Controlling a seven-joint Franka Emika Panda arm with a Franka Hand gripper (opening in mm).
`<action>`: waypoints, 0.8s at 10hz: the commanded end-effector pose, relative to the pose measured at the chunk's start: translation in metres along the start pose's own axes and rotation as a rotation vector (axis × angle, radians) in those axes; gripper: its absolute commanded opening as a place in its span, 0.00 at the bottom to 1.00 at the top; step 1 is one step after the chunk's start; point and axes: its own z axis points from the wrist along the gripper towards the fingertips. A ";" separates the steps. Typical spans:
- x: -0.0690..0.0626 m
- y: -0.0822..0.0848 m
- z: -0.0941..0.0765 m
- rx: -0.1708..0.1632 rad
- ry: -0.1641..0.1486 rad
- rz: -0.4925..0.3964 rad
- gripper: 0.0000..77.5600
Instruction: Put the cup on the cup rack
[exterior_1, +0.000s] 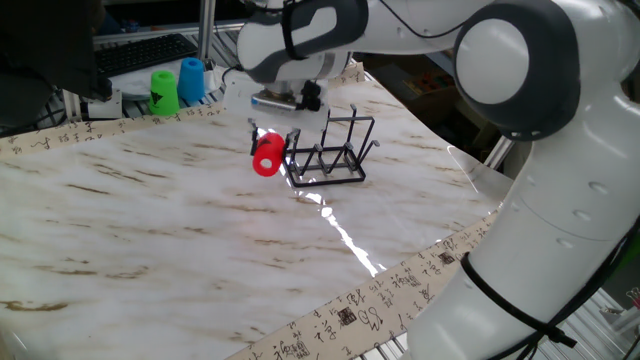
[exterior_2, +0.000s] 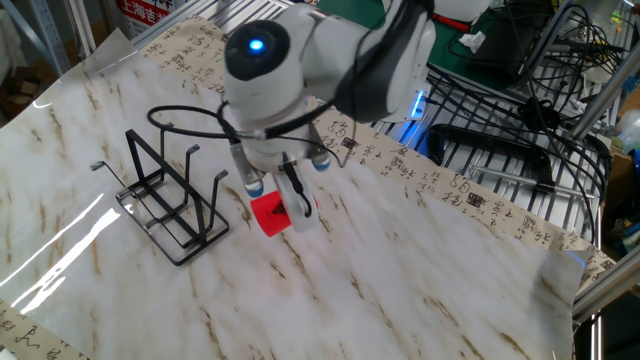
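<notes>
One fixed view: gripper (exterior_1: 268, 150) clenched on the red cup (exterior_1: 267, 159), held tipped sideways above the table (exterior_1: 150, 240) | cup just beside the black cup rack (exterior_1: 331, 152), not on it | table-edge strip (exterior_2: 480, 205) bore printed characters, too small to read

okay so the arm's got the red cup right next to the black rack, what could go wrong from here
1. The red cup hangs tilted in the claw close beside the rack; if it meets a prong off-centre it could jam or twist in the grip.
2. The rack looks like light wire standing loose on the table, so a sideways bump might push or tip it.
3. Opening the claw before the cup sits over a prong would likely drop it.
</notes>
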 end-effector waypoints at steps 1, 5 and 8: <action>-0.005 -0.013 -0.009 0.008 0.042 -0.075 0.02; -0.006 -0.015 -0.011 0.030 0.062 -0.006 0.02; -0.003 -0.016 -0.020 0.038 0.071 0.032 0.02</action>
